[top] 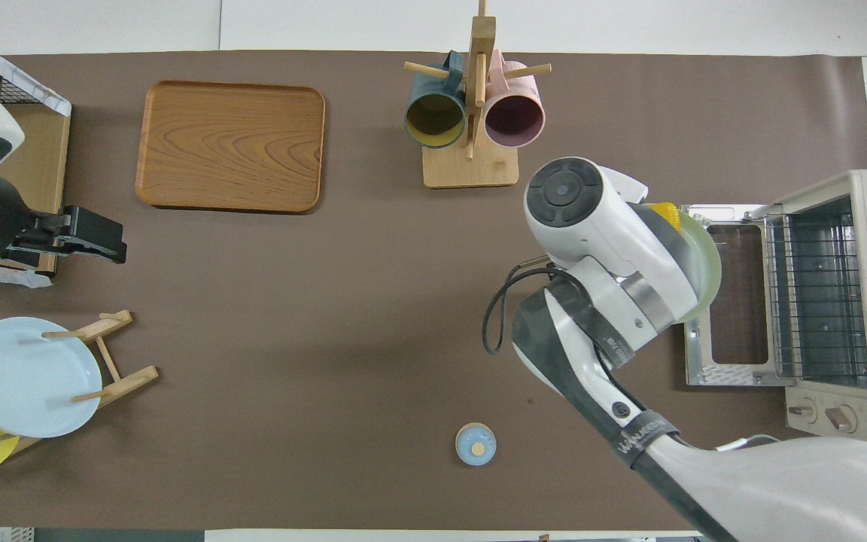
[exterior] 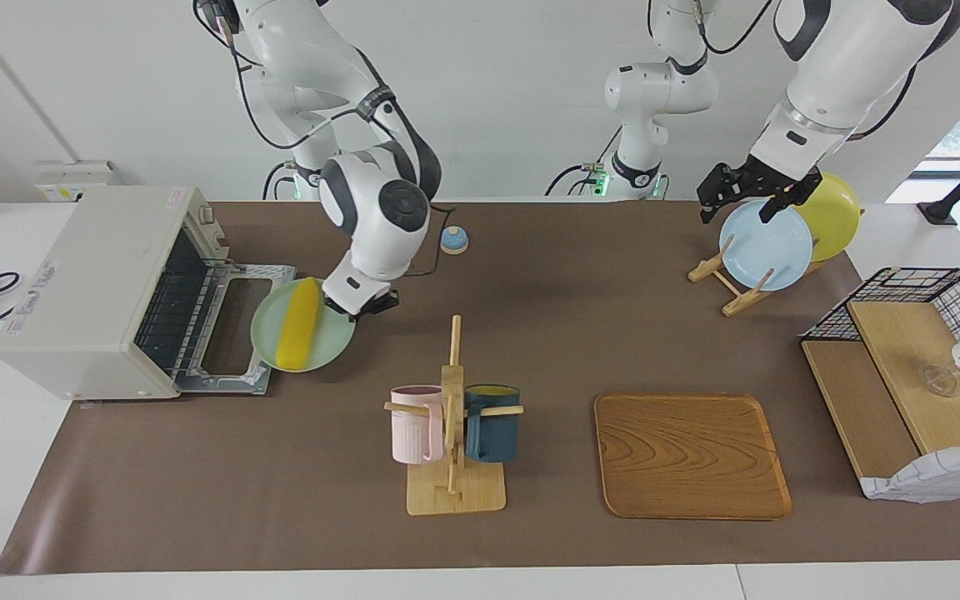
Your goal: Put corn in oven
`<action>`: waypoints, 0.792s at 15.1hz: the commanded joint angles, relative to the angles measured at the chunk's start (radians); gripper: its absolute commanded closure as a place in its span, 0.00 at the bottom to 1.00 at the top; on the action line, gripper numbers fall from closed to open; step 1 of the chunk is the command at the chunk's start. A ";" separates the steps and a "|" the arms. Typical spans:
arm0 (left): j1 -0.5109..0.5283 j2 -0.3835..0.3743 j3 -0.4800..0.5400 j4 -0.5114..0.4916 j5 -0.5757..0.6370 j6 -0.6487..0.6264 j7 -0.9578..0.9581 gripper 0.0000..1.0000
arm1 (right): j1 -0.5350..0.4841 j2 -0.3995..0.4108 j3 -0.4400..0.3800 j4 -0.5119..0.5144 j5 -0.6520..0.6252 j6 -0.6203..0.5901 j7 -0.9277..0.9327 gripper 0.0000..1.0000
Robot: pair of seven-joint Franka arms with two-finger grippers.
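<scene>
- The oven is set at the right arm's end of the bench, its door dropped flat and the rack exposed.
- The corn is carried on a pale green plate, raised just over the open door's edge.
- The right tool is clamped on the plate's rim, beside the corn, without touching the cob.
- Open bench is left between the plate and the mug stand.
- The left tool is held over the plate rack, waiting; it is wide open.
</scene>
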 commanded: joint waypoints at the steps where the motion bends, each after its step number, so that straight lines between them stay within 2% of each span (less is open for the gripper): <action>1: -0.003 -0.015 0.003 -0.008 0.016 -0.014 0.005 0.00 | -0.103 -0.144 0.015 -0.139 -0.005 0.013 -0.130 1.00; 4: 0.000 -0.016 0.003 -0.011 0.016 -0.014 0.004 0.00 | -0.195 -0.192 0.015 -0.187 0.001 0.021 -0.194 1.00; 7: -0.005 -0.016 0.002 -0.011 0.016 -0.020 0.004 0.00 | -0.245 -0.200 0.015 -0.208 0.003 0.033 -0.224 1.00; 12: -0.002 -0.018 0.003 -0.011 0.016 -0.018 0.004 0.00 | -0.368 -0.217 0.014 -0.286 0.005 0.183 -0.362 1.00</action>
